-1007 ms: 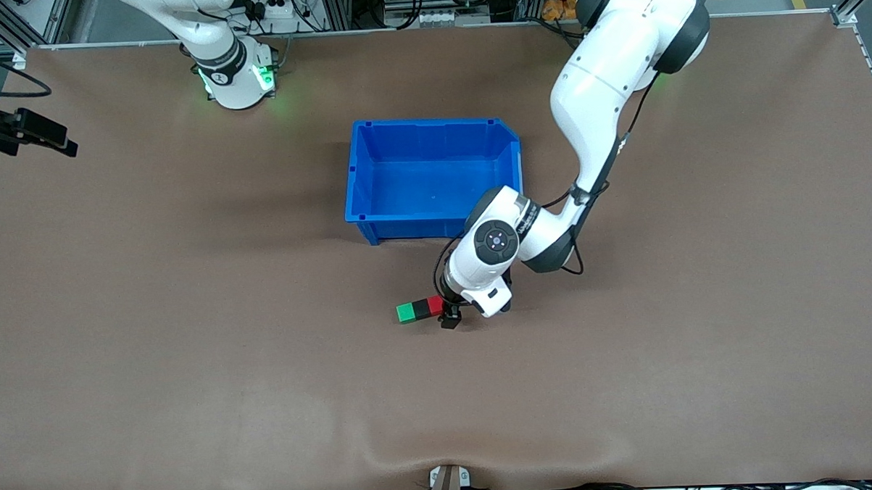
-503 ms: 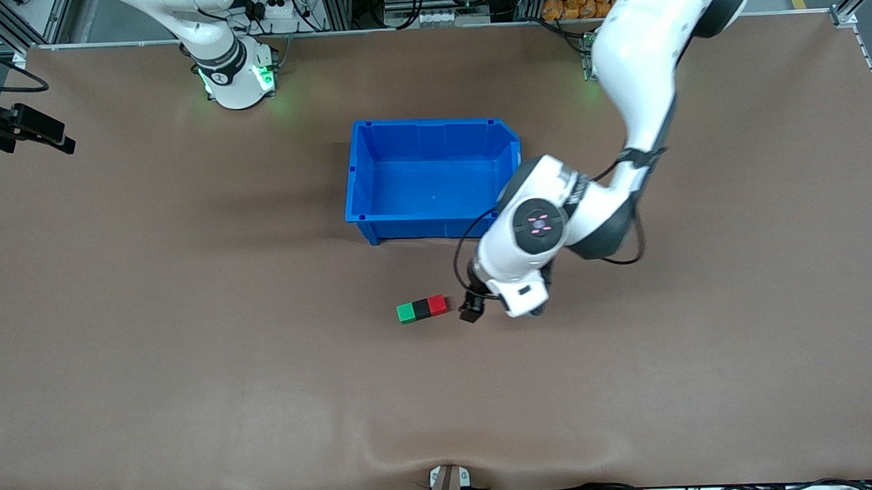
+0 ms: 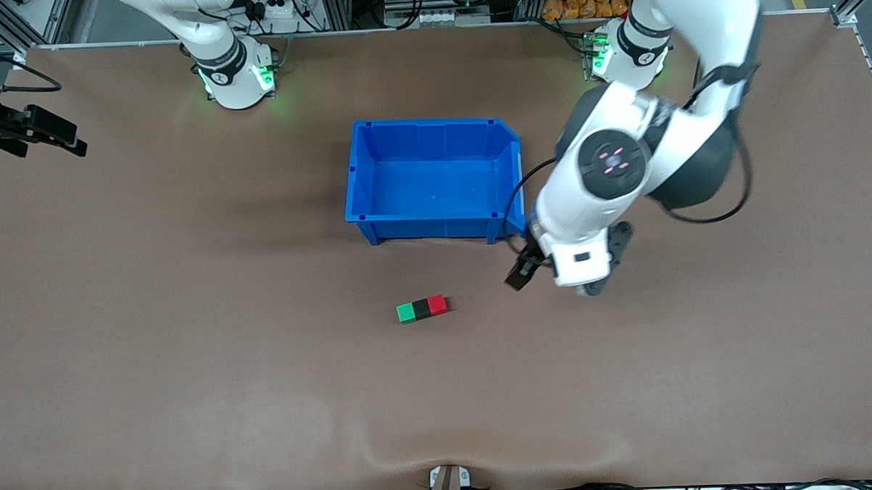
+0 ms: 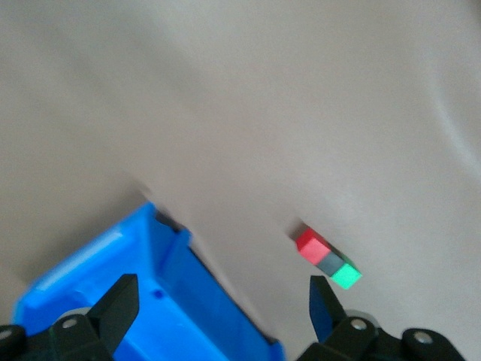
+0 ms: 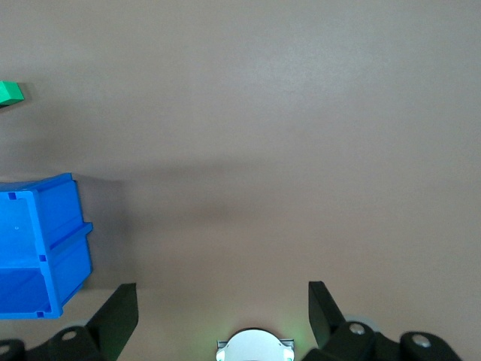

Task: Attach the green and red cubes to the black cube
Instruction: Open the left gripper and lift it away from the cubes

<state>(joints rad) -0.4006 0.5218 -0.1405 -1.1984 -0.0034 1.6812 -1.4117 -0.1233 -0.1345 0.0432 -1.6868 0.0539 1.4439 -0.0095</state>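
With the green cube (image 3: 406,313), black cube (image 3: 421,308) and red cube (image 3: 438,304) touching in one row on the desk (image 3: 193,355), nearer the front camera than the blue bin (image 3: 434,178), looks like the joining step is done. Left gripper (image 3: 518,275), fingers apart and empty, up over bare desk between bin corner and row. Right gripper (image 5: 218,308), fingers spread, waiting over its own end of the desk. Next: probably just clearing away, minding the bin wall. Nothing obstructing the row.
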